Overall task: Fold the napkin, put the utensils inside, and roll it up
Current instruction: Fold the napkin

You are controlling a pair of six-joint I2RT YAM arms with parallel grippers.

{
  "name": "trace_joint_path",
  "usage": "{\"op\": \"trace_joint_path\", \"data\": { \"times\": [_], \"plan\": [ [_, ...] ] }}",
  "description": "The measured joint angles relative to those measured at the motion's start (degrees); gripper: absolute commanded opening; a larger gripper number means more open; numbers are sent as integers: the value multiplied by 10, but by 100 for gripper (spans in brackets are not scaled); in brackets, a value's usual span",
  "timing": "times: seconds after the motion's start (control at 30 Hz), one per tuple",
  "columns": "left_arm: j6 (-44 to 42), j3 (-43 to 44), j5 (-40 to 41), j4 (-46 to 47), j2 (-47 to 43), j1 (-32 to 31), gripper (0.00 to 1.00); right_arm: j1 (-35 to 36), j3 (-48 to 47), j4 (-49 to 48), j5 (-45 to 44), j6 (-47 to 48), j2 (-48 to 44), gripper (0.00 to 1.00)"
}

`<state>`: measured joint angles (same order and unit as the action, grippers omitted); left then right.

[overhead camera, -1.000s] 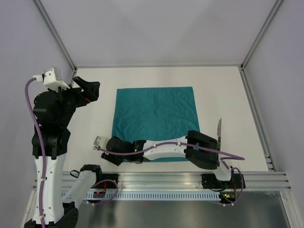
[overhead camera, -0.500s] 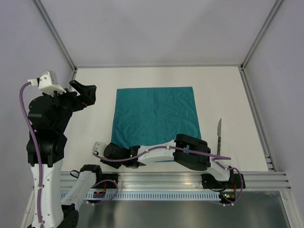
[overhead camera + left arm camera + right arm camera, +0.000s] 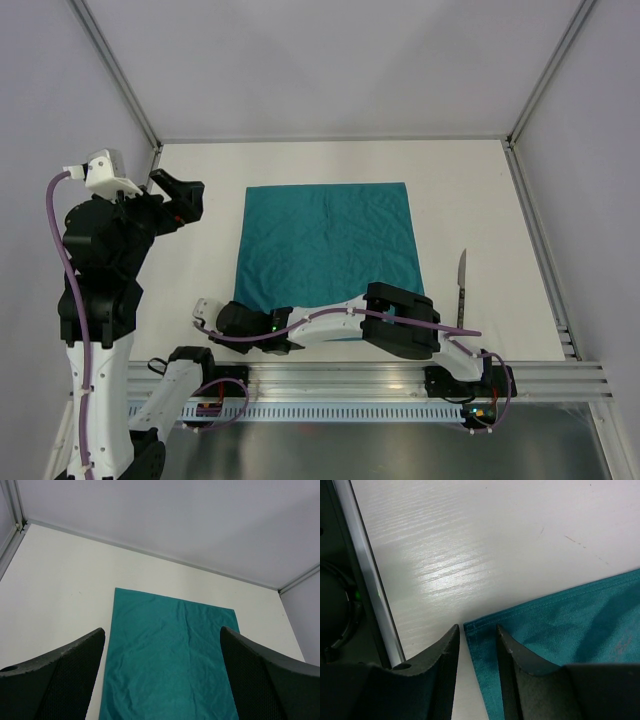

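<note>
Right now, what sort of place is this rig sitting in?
Most likely a lab test cell: a white table boxed in by plain walls and metal frame posts, the left arm and right arm bolted to a slotted rail, with a napkin and knife laid out.

There is one large teal square of soft cloth, the napkin [image 3: 328,245], one small table knife [image 3: 461,285] with a silver blade and dark handle, and one white table [image 3: 480,190]. Two black-and-white robot arms, left arm [image 3: 100,290] and right arm [image 3: 335,322], carry one gripper each, left gripper [image 3: 162,630] and right gripper [image 3: 477,628], with two dark fingers apiece.
</note>
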<state>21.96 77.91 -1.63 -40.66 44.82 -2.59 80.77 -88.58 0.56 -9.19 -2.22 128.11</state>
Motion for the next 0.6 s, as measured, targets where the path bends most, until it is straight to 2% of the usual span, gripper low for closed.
{"op": "trace_joint_path", "data": {
  "times": [0.03, 0.1, 0.13, 0.3, 0.6],
  "plan": [
    [0, 0, 0, 0, 0, 0, 100, 0, 0, -1, 0, 1, 0, 34],
    [0, 0, 0, 0, 1, 0, 100, 0, 2, -4, 0, 7, 0, 29],
    [0, 0, 0, 0, 1, 0, 100, 0, 3, -5, -1, 8, 0, 24],
    [0, -1, 0, 0, 1, 0, 100, 0, 8, -15, -7, 11, 0, 13],
    [0, -3, 0, 0, 1, 0, 100, 0, 7, -11, -14, 32, -2, 1]
  ]
}}
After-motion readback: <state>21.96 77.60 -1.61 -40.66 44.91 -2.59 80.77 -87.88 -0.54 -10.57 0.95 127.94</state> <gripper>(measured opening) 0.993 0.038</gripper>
